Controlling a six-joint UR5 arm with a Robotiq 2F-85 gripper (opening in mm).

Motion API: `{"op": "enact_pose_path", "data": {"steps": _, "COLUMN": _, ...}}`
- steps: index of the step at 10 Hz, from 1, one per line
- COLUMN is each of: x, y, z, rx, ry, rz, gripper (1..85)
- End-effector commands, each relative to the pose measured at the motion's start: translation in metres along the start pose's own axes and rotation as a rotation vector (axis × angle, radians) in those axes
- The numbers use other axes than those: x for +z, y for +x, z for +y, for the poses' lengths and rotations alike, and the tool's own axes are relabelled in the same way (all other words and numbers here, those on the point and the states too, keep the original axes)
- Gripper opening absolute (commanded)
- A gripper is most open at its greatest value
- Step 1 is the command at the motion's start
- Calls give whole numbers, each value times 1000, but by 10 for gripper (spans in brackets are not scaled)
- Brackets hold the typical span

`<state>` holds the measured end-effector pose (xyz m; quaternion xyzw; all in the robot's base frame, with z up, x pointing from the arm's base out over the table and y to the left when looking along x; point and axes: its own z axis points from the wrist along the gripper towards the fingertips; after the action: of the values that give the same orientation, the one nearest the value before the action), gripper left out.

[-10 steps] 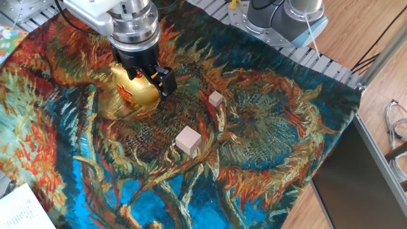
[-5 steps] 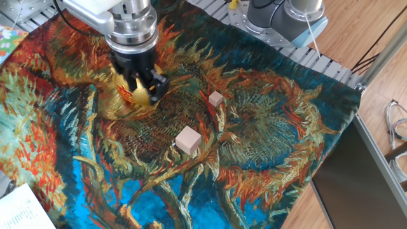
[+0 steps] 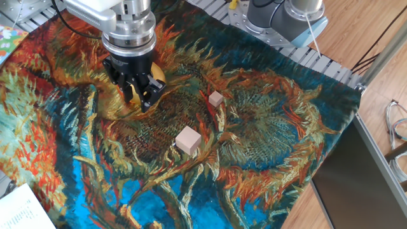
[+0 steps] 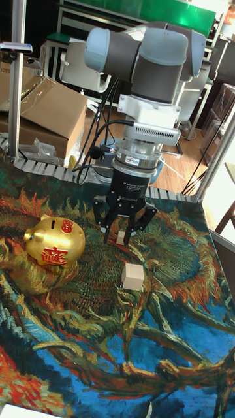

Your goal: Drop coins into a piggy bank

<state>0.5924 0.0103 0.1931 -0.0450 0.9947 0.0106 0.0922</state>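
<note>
The piggy bank (image 4: 54, 242) stands upright on the painted cloth (image 3: 267, 133) toward the cloth's far left part, its slot on top and red markings on its side; in the fixed view it is mostly hidden behind the arm, only a gold sliver (image 3: 152, 79) showing. Since a second ago the pincer (image 4: 125, 236) has shifted from beside the bank's flank to a spot more over it in the fixed view, and its body has turned, so far less gold shows now. The tall fixed view places it beside the bank, apart from it, fingers (image 4: 106, 232) about half open and pointing down with nothing between them. No coin is held. The small wooden cube (image 3: 215, 98) lies just behind the fingertips in the tall view, the large wooden cube (image 3: 188, 140) nearer the camera; both sit where they did before. Between bank and cubes the cloth is open, and its right half, reaching to the surface edge by the metal rail (image 3: 331, 67), carries nothing. A cardboard box (image 4: 49, 114) stands beyond the far edge.
</note>
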Motion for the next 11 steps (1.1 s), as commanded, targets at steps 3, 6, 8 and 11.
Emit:
{"op": "enact_pose_path", "data": {"steps": 3, "x": -1, "y": 0, "z": 7, "rx": 20, "ry": -38, "rz": -1, "gripper": 453}}
{"op": "enact_pose_path", "data": {"steps": 6, "x": -1, "y": 10, "z": -3, "rx": 28, "ry": 0, "rz": 37, "gripper": 457}}
{"op": "enact_pose_path", "data": {"steps": 8, "x": -2, "y": 17, "z": -2, "rx": 41, "ry": -4, "rz": 66, "gripper": 420}}
{"op": "enact_pose_path", "data": {"steps": 11, "x": -1, "y": 8, "z": 9, "rx": 95, "ry": -43, "rz": 33, "gripper": 427}}
